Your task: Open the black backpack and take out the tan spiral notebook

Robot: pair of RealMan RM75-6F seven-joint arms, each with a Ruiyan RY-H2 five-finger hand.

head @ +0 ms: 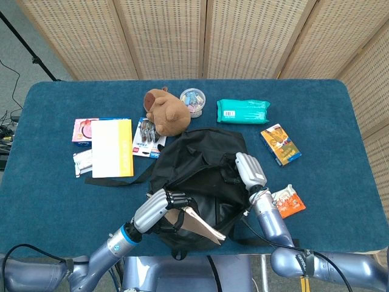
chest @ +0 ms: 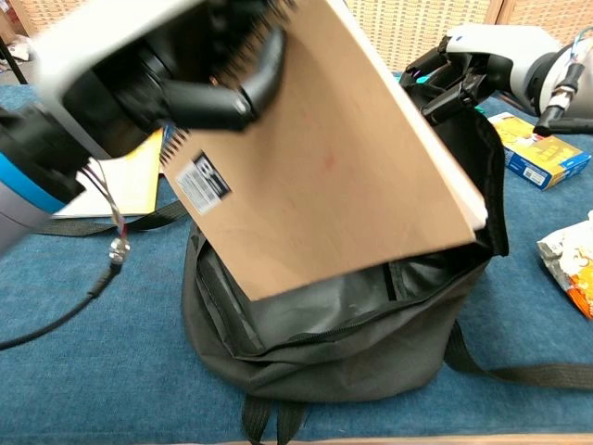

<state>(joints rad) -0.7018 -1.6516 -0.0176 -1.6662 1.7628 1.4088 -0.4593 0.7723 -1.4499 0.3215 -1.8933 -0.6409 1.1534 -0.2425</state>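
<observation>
2 hands work at the black backpack [head: 203, 176], which sits on the blue table [head: 55, 201] near its front edge with its mouth unzipped and open.

We see the left hand [head: 159, 207] clamped on the tan spiral notebook [chest: 334, 158]: in the chest view its dark fingers [chest: 208, 97] wrap the spiral-bound edge. The notebook is raised above the bag's opening and tilted, its lower corner overlapping the mouth in that view; we cannot tell whether it touches the fabric. A small barcode label [chest: 202, 183] shows near the lower left of its cover. In the head view the notebook [head: 200, 224] appears as a thin tan slab at the front of the bag.

The right hand [head: 250, 170] rests at the bag's right rear rim, and in the chest view its fingers [chest: 454, 79] are curled onto the raised black fabric, holding that edge up.

Behind the bag lie a brown teddy bear [head: 165, 111], a round tub of small items [head: 192, 100] and a teal packet of wipes [head: 243, 111]. To the left we note a yellow and white booklet [head: 112, 148]; to the right, an orange and blue box [head: 281, 145] and a crumpled orange wrapper [head: 290, 201].
</observation>
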